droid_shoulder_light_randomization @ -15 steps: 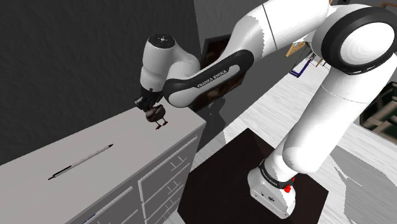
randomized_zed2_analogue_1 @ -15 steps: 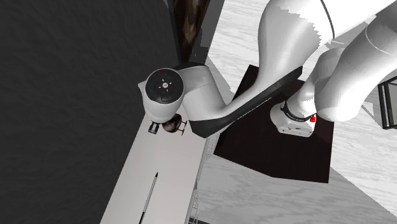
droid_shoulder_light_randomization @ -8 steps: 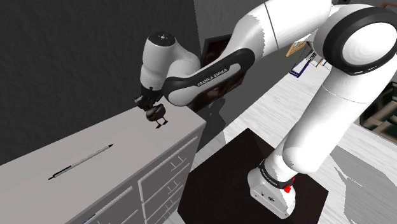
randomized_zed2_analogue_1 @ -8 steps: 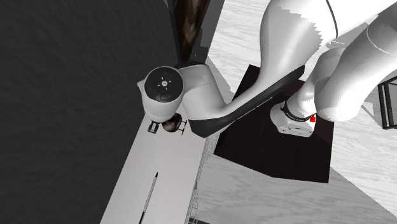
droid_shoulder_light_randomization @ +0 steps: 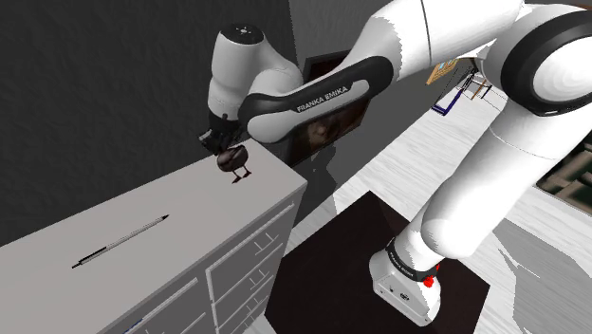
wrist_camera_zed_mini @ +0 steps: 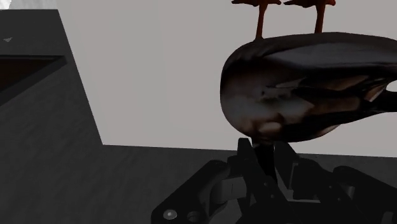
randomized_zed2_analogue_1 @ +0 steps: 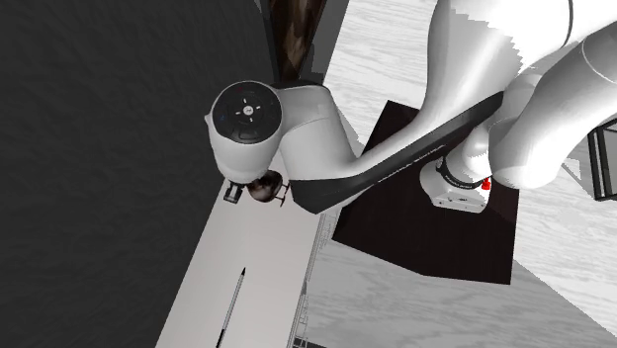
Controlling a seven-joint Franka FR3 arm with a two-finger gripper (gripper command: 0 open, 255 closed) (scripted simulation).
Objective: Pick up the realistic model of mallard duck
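Note:
The mallard duck model [droid_shoulder_light_randomization: 232, 160] is a small dark brown body on thin reddish legs, hanging just above the far corner of the grey dresser top [droid_shoulder_light_randomization: 194, 213]. My black gripper [droid_shoulder_light_randomization: 222, 150] is shut on it from above. In the second exterior view the duck [randomized_zed2_analogue_1: 264, 188] peeks out under the arm's wrist. In the wrist view the duck's dark body [wrist_camera_zed_mini: 305, 89] sits right at my gripper [wrist_camera_zed_mini: 262, 147], its legs pointing away from the hand toward the grey top.
A thin white pen [droid_shoulder_light_randomization: 121, 241] with black ends lies on the dresser top, well away from the duck. A dark wall [droid_shoulder_light_randomization: 114, 85] rises behind the dresser. The dresser's drawer fronts [droid_shoulder_light_randomization: 251, 261] face the stand [droid_shoulder_light_randomization: 408, 280], which sits on a dark mat.
The arm has risen and the duck has come up off the dresser top with the gripper. The pen has not moved.

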